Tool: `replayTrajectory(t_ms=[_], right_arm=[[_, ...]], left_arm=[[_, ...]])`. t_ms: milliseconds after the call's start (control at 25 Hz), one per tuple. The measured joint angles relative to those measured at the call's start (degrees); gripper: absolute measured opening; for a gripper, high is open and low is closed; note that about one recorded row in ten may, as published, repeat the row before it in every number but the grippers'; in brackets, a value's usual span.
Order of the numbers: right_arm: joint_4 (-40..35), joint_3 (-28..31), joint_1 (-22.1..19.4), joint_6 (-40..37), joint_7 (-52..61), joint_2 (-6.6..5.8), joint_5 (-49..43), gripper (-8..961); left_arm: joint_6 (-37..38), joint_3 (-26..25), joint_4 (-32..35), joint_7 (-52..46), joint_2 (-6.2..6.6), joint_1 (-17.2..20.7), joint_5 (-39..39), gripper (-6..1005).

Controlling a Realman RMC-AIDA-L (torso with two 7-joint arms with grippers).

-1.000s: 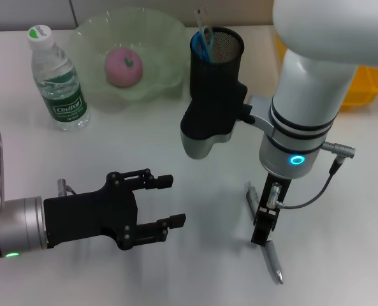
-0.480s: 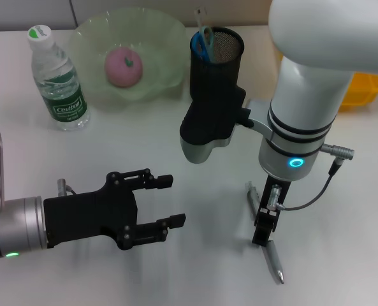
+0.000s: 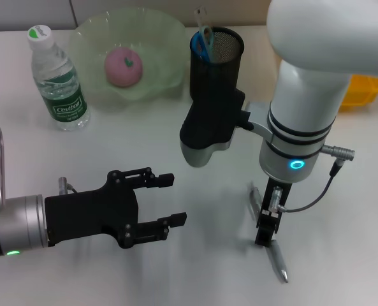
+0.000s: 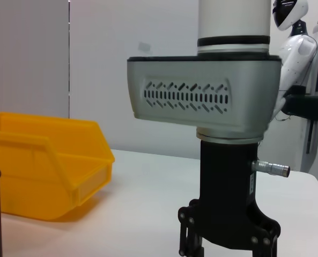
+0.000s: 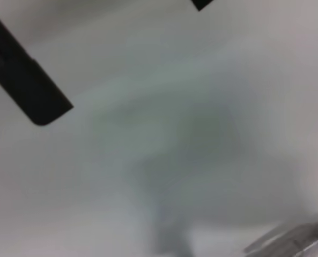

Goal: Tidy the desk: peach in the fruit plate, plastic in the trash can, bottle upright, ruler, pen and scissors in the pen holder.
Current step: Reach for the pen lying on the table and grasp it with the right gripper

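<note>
Right gripper (image 3: 265, 241) down at the desk (image 3: 112, 146) near its front right part, pointing straight down, fingers open around the silver pen (image 3: 275, 258), whose tip slants onward toward the front edge. The pen's other end (image 3: 255, 199) just behind the gripper, lying on the surface.

Left gripper (image 3: 169, 201) low over the front left part, fingers (image 3: 160, 180) spread apart with nothing between them, pointing toward the right arm.

Along the back edge: bottle (image 3: 56, 78) upright with its white cap on, near the left corner; beside it the pale green fruit plate (image 3: 157, 38) with the pink peach (image 3: 123, 66) inside. Next along, black mesh pen holder (image 3: 220, 67), blue-handled scissors (image 3: 204, 39) standing in it. Yellow bin (image 3: 364, 86) at the right edge, partly hidden behind the right arm; same bin (image 4: 46, 160) plain in the left wrist view.
</note>
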Motion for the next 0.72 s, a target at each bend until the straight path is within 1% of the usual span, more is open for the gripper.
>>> replayTrajectory(t_ms=[200, 440, 720], right_arm=[[-0.15, -0.51, -0.07, -0.08, 0.12, 0.00, -0.16, 657], [-0.33, -0.51, -0.17, -0.15, 0.14, 0.00, -0.27, 430], [-0.19, -0.52, -0.18, -0.16, 0.16, 0.00, -0.36, 392]], left_arm=[[0.00, 0.00, 0.05, -0.09, 0.00, -0.03, 0.00, 676], [0.08, -0.20, 0.24, -0.14, 0.00, -0.07, -0.04, 676], [0.13, -0.41, 0.28, -0.15, 0.00, -0.16, -0.09, 676]])
